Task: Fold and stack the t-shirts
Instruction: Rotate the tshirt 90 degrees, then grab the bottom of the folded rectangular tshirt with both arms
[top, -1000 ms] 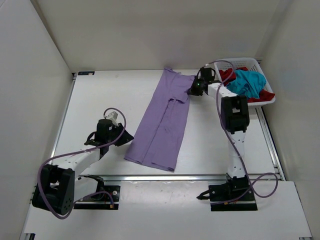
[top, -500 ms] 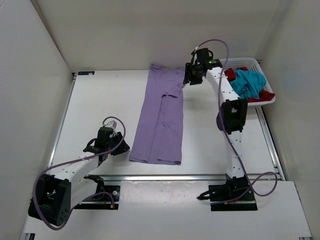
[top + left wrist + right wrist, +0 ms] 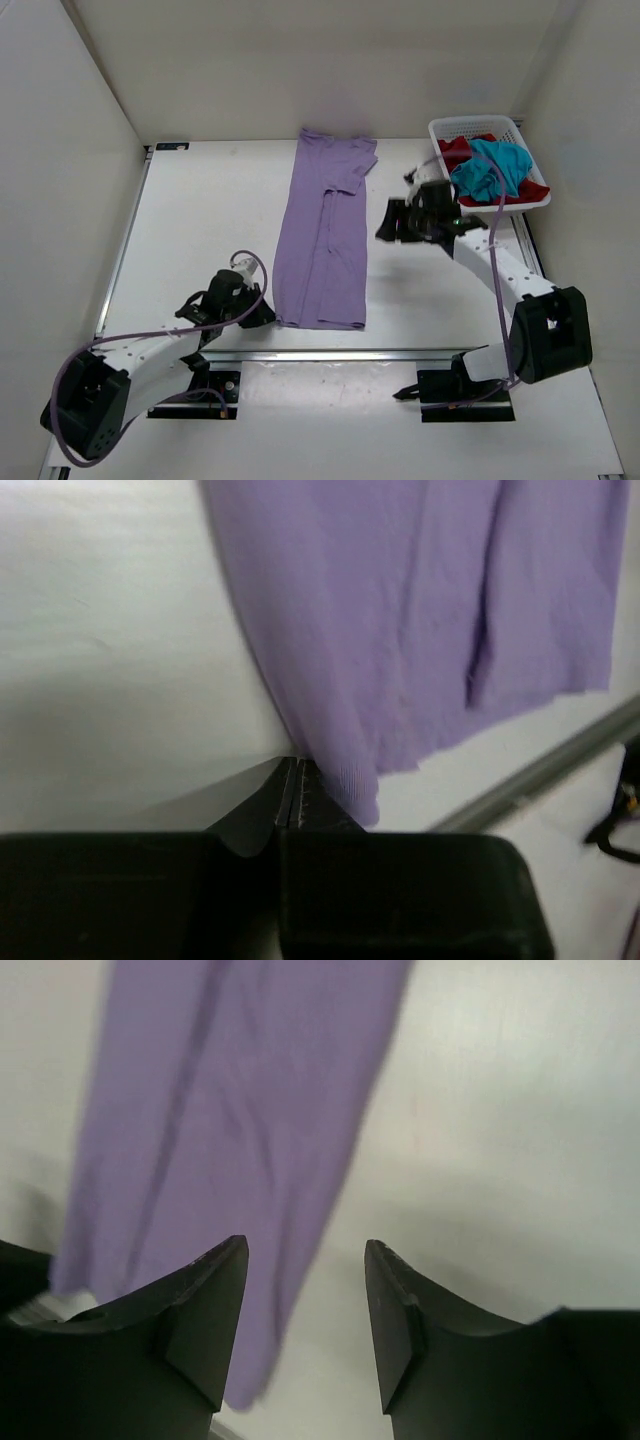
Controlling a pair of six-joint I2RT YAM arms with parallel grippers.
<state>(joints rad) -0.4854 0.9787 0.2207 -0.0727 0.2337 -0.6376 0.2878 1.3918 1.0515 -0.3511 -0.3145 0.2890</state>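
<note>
A lavender t-shirt (image 3: 325,230), folded into a long strip, lies flat up the middle of the table. At its near left corner, my left gripper (image 3: 268,316) is shut. In the left wrist view the tips (image 3: 297,763) pinch the edge of the lavender t-shirt (image 3: 420,610), and the hem corner drapes over one finger. Just right of the strip's middle, my right gripper (image 3: 388,222) hangs open and holds nothing. In the right wrist view the gripper (image 3: 305,1245) shows bare table between its fingers, with the lavender t-shirt (image 3: 230,1110) to the left. A teal t-shirt (image 3: 490,165) and a red t-shirt (image 3: 455,150) are bunched in the basket.
The white lattice basket (image 3: 470,123) stands at the back right corner. A metal rail (image 3: 400,353) runs along the table's near edge, just below the shirt's hem. White walls close in the left, back and right sides.
My right gripper let go of the shirt's far sleeve, opened and drew back toward the middle right. My left gripper moved down to the near left corner and shut. The shirt now lies straight.
</note>
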